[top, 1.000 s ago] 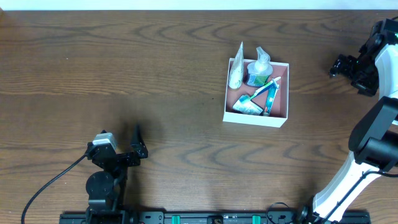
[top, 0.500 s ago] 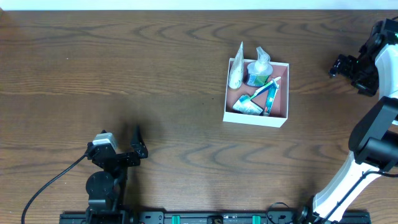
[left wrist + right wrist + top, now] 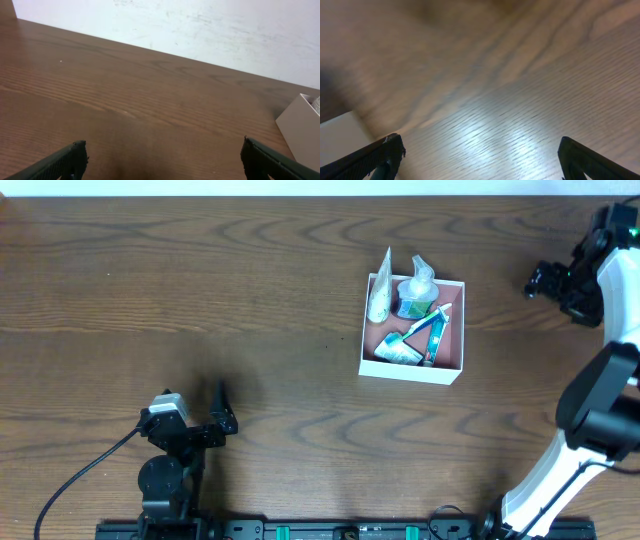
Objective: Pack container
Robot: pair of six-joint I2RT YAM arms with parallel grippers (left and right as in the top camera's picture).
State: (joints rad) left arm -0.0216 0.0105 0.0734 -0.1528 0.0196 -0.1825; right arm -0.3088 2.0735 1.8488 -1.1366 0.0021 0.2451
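Note:
The container (image 3: 409, 370) is a square white box with a pink-brown inside, standing right of the table's middle. It holds several toiletries: a white tube (image 3: 379, 295), a small bottle (image 3: 417, 290), a toothbrush and a green-and-white packet (image 3: 398, 350). One corner of the container shows at the right edge of the left wrist view (image 3: 300, 130). My left gripper (image 3: 225, 409) is open and empty, raised at the front left, far from the box; its view (image 3: 162, 160) shows bare wood between the fingers. My right gripper (image 3: 545, 280) is open and empty, right of the box (image 3: 480, 155).
The wooden table (image 3: 200, 290) runs to a white wall (image 3: 200, 25) at the back. A black cable (image 3: 80, 475) trails from the left arm's wrist. A pale blurred shape (image 3: 340, 135) sits at the lower left of the right wrist view; I cannot tell what it is.
My right gripper has shifted slightly toward the far side of the table. The left arm and the container have not moved.

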